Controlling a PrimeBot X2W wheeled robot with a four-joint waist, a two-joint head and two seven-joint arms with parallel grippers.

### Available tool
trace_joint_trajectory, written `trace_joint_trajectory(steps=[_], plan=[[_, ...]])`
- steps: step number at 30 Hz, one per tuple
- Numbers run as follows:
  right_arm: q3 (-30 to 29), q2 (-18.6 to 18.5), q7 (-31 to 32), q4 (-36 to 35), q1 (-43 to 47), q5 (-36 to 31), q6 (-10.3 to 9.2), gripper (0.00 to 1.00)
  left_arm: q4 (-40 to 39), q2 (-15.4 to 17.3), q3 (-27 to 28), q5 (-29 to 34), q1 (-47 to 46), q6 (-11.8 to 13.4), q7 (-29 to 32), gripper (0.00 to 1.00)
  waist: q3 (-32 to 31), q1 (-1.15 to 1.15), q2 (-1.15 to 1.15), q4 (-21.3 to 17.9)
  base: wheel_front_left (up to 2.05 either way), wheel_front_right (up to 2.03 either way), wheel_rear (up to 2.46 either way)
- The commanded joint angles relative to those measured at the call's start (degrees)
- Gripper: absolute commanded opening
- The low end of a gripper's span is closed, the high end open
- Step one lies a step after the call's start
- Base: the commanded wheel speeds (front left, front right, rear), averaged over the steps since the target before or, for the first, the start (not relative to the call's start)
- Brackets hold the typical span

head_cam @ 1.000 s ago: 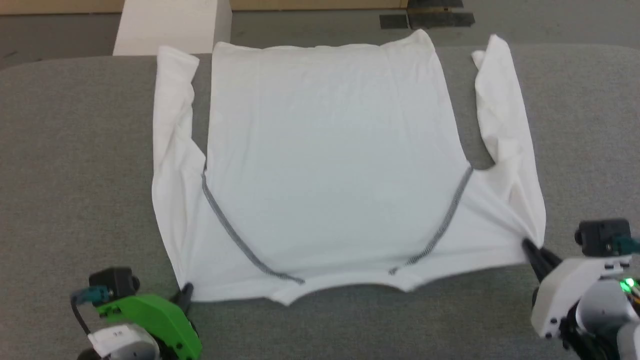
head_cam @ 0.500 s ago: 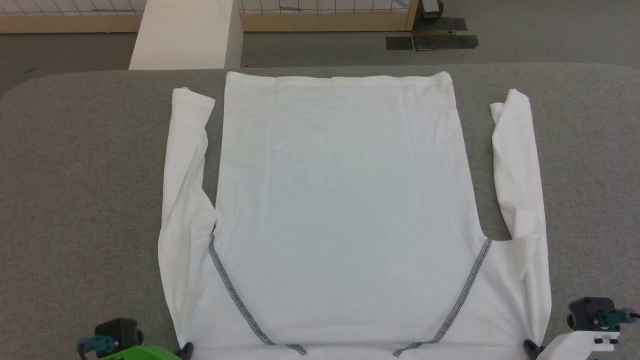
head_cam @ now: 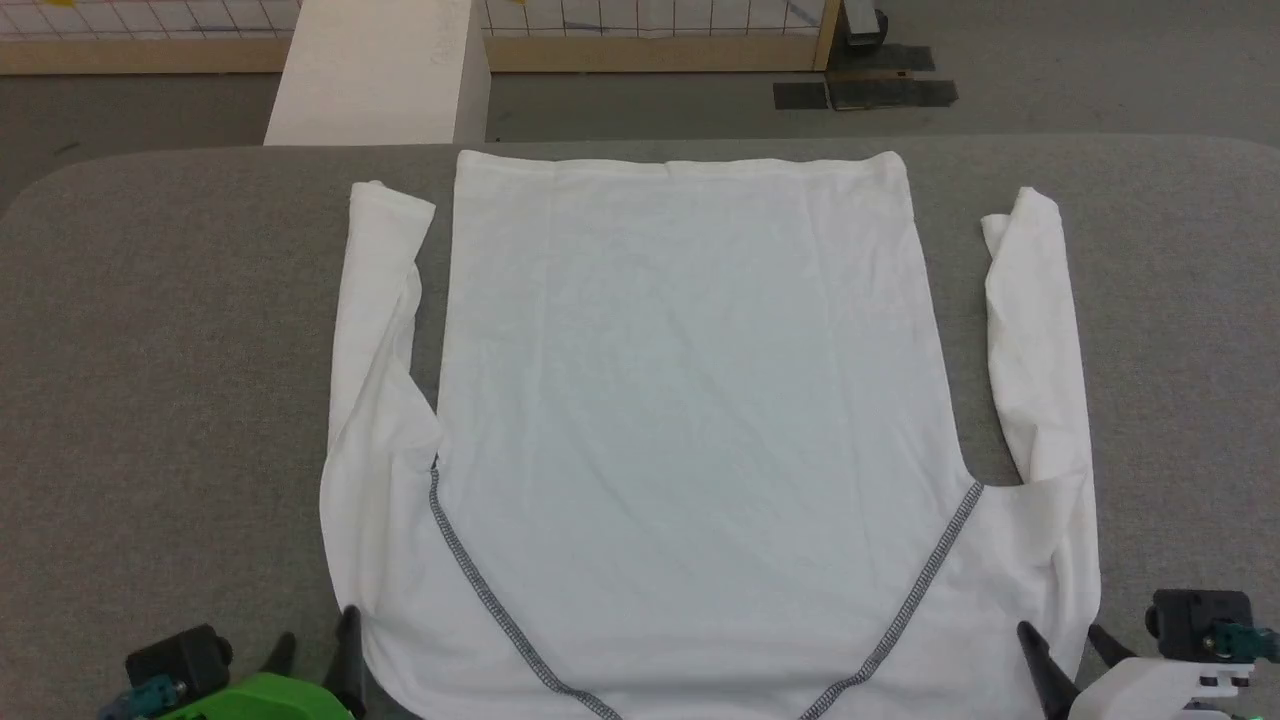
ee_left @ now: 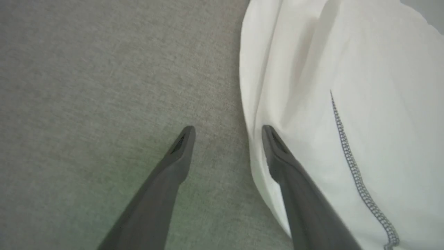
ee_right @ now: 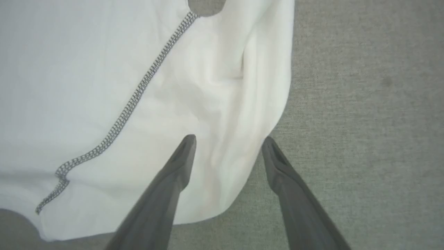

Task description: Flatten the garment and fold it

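Observation:
The garment (head_cam: 680, 400), a white long-sleeved shirt with dark grey zigzag seams, lies spread flat on the grey table (head_cam: 150, 350), hem far and collar near. Both sleeves run back along its sides. At the near left shoulder corner my left gripper (head_cam: 318, 640) stands open; in the left wrist view (ee_left: 228, 130) one finger hangs over the garment's (ee_left: 347, 86) edge and the other over bare table. My right gripper (head_cam: 1062, 640) is open at the near right shoulder corner. Seen from the right wrist (ee_right: 229, 139), its fingers straddle the garment's (ee_right: 86, 69) folded edge without pinching it.
A white box (head_cam: 380, 70) stands on the floor just beyond the table's far left edge. Behind it runs a wood-framed grid fence, with dark patches (head_cam: 865, 92) on the floor. Bare grey table lies on both sides of the shirt.
Both grippers have opened and let go of the shoulder corners they were pinching. The camera tilted up before that, shifting the whole picture down. The shirt now lies slack and flat.

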Motion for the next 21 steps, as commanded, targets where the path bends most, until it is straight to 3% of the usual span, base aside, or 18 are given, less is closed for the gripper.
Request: trace_joint_trajectory(steps=[1,10,16,21], plan=[[-0.5,-0.1,-2.0,-1.5,-1.0,-0.1,-0.09,1.0,-0.2,0.3,1.0,1.8,-2.1,-0.6,-2.8,1.0,-0.1,0.0,0.0,-0.1,0.0,0.0,0.0],[-0.2,-0.6,-14.9,-5.8,-5.8,-1.1,-0.09,1.0,1.1,4.9,0.1,11.4,-15.8,-3.0,-11.8,1.0,3.4,0.0,0.0,-1.1,0.0,0.0,0.0],[2.2,-1.1,-20.7,-4.6,-12.5,-1.6,-0.09,1.0,7.4,9.2,-4.3,17.1,-33.5,-8.0,-8.9,1.0,10.1,0.0,0.0,-3.5,0.0,0.0,0.0],[4.6,-1.5,-22.7,-3.2,-17.5,-1.5,-0.09,1.0,12.4,12.5,-7.3,18.9,-45.5,-13.5,-2.8,1.0,15.4,0.0,0.0,-6.0,0.0,0.0,0.0]])
